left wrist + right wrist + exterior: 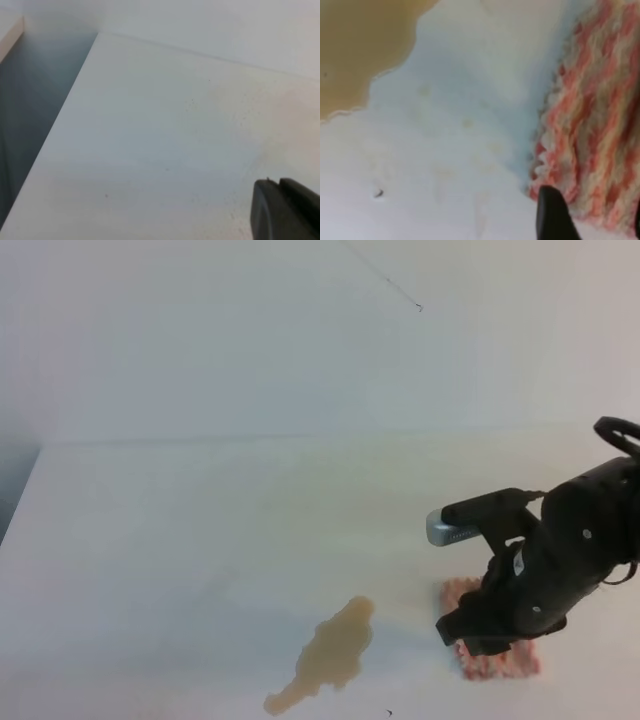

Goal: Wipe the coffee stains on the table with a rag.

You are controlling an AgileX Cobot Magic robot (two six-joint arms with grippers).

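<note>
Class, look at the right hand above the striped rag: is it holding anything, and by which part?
Nothing is held. The right hand stands open over the rag, which lies flat on the table.

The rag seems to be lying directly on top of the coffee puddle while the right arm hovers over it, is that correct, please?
Not quite. The rag lies beside the coffee puddle, off to its right with bare table between them, not on top of it. The exterior high view shows the gap. The right arm does hover over the rag.
</note>
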